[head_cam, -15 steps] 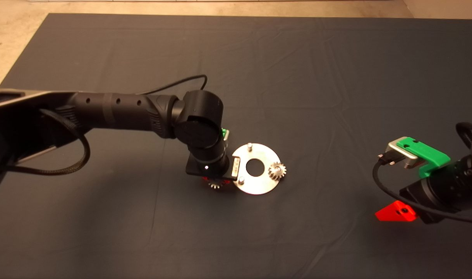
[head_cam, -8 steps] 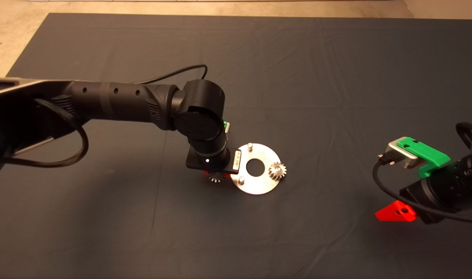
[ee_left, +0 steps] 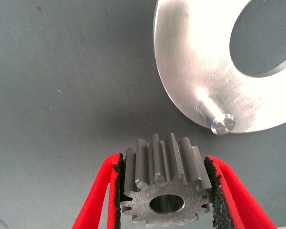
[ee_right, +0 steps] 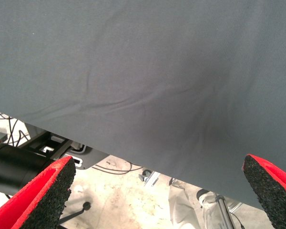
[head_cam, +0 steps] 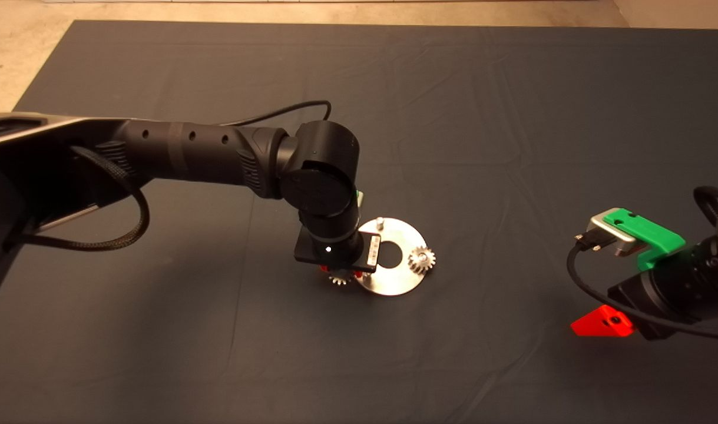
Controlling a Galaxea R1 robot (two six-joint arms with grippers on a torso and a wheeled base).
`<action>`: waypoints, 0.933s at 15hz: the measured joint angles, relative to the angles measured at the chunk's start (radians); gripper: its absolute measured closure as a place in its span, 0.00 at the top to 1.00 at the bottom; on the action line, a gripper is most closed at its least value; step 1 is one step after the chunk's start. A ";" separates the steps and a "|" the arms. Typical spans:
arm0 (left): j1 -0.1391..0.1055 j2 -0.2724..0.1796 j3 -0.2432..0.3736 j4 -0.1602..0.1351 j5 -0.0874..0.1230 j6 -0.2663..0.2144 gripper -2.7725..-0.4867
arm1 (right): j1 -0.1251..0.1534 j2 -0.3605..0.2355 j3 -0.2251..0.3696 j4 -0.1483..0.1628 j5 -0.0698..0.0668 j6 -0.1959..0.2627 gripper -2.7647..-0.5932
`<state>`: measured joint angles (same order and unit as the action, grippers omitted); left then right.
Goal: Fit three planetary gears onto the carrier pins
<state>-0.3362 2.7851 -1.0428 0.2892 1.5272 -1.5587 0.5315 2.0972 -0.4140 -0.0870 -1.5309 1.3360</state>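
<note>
The left gripper (ee_left: pixel 164 191) has its jaws clamped on a planetary gear (ee_left: pixel 164 183), holding it above the mat just beside the silver plate (ee_left: pixel 190 71), near a bare carrier pin (ee_left: pixel 218 119). Another gear (head_cam: pixel 422 259) sits on the plate's far pin. The right gripper (ee_right: pixel 157 191) waits at the counter's edge, jaws wide apart and empty.

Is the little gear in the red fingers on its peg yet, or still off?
Off. The left gripper holds the gear between its pads, beside the plate; the nearest pin stands bare, the gear's hole empty.
</note>
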 joint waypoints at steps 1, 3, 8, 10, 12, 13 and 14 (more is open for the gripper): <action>0.000 0.008 -0.010 -0.007 0.000 0.000 0.19 | 0.000 0.000 0.000 0.000 0.000 0.000 0.93; 0.000 0.036 -0.034 -0.017 0.000 0.000 0.19 | 0.000 0.000 0.000 0.000 0.000 0.000 0.93; 0.000 0.095 -0.075 -0.032 -0.002 0.000 0.18 | 0.000 0.000 0.000 0.001 0.000 0.000 0.93; 0.000 0.099 -0.087 -0.032 0.000 0.002 0.18 | 0.000 0.000 0.000 0.002 0.000 0.000 0.93; 0.000 0.104 -0.093 -0.034 -0.001 0.014 0.18 | 0.000 0.000 0.000 0.002 0.000 0.000 0.93; 0.000 0.106 -0.097 -0.034 -0.001 0.026 0.18 | 0.000 0.000 0.001 0.002 0.000 0.000 0.93; 0.000 0.107 -0.102 -0.035 -0.001 0.031 0.18 | 0.000 0.000 0.004 0.003 0.000 0.000 0.93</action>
<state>-0.3362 2.8923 -1.1445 0.2545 1.5264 -1.5272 0.5315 2.0974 -0.4104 -0.0845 -1.5309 1.3364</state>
